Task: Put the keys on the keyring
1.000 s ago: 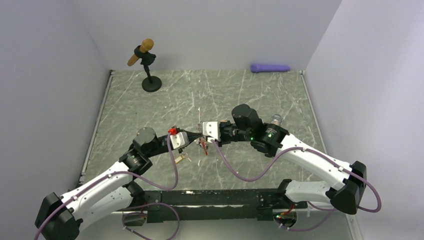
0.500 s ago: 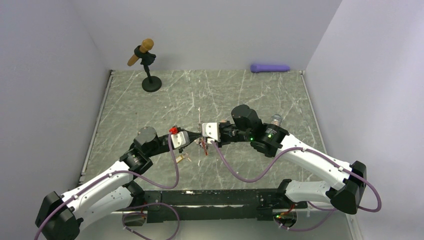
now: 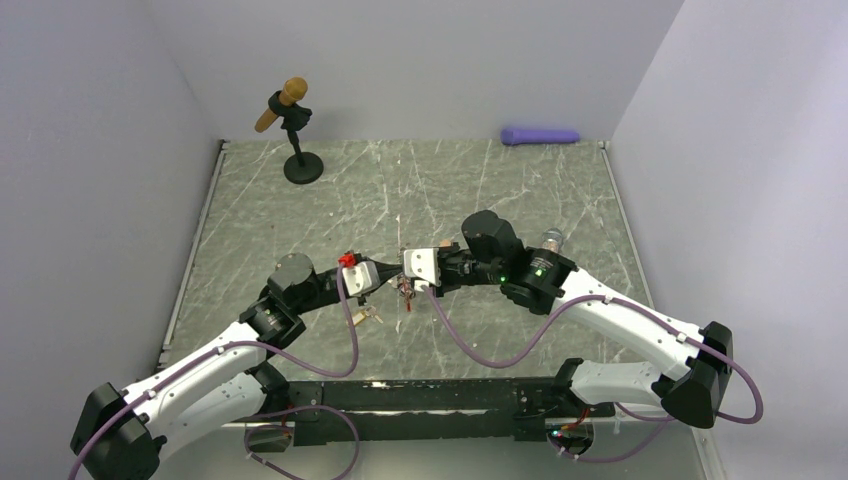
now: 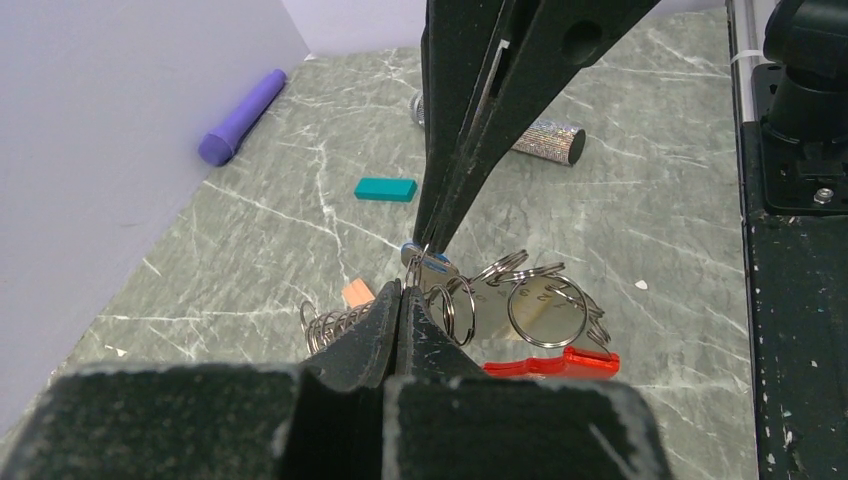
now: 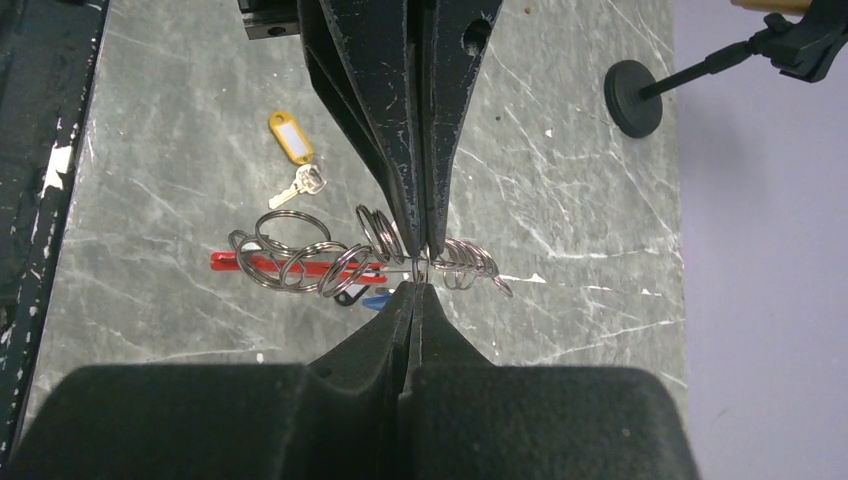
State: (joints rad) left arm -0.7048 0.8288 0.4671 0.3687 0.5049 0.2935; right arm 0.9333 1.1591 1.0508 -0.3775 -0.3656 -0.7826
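Keyring (image 5: 250, 261) nudged slightly left with right gripper (image 5: 415, 288). Hangs mid-table, rings pinched by both closed grippers, left gripper (image 4: 400, 292) opposite. Blue key (image 5: 375, 300) at rings. Yellow key (image 5: 290, 135) loose on table (image 3: 500, 190), near-left. Threading unfinished.

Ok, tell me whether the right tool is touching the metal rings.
Touching. Left wrist view: the right tool has its closed tips pinched on the metal rings, no gap visible.

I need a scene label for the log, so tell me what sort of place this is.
Probably a lab robot cell: plain white walls box in a marbled tabletop, left arm and right arm bolted at its near edge, a stand-mounted microphone as prop.
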